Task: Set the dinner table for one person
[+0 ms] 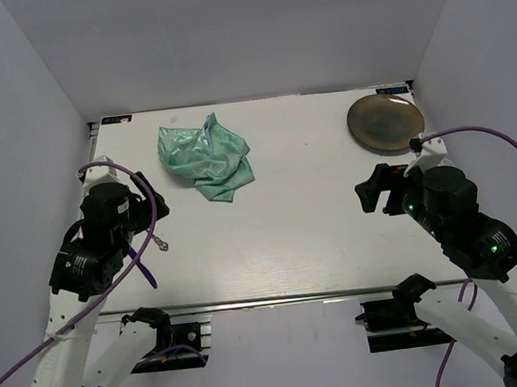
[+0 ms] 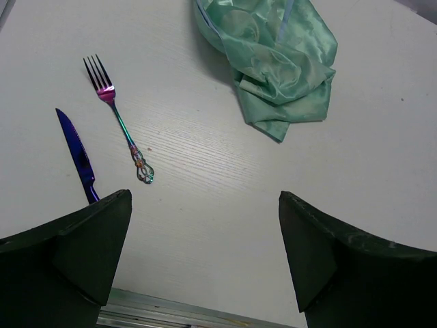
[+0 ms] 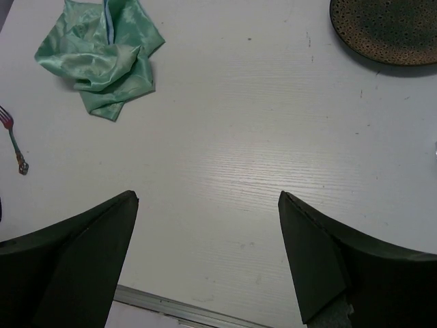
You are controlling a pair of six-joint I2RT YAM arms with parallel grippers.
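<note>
**Dinner setting for one: nothing picked up yet, both arms idle over the counter**

Both arms hover w/ nothing in hand. The left gripper is spread wide and empty, and so is the right gripper. The counter lies flat right in front of the arm bases. It's white w/ a faint wood-grain look and has a metal rail along its near edge.

Stuff on it is scattered, so imo the job hasn't started:
- green napkin, far left-of-centre. Shiny, satin-like, crumpled into a heap.
- plate, far right corner. Round, dark bronze, speckled, low rim.
- fork, near the left arm. Rainbow-tinted metal, ornate knob at the handle end.
- knife, just beside the fork but not touching it. Blue-purple blade that looks serrated, w/ the handle partly hidden behind the gripper finger.

Probably the plate goes first, b/c everything else gets placed around it. It sits closest to the right arm. It lies very flat, so a straight top-down pinch likely slips. Better to come in low at the rim w/ one finger hooking under the edge, then carry it to the near middle. The cutlery is thin and slick, so the left arm should line its fingers across the handle, not along it. The napkin is floppy, so pinching a raised fold should do.
</note>
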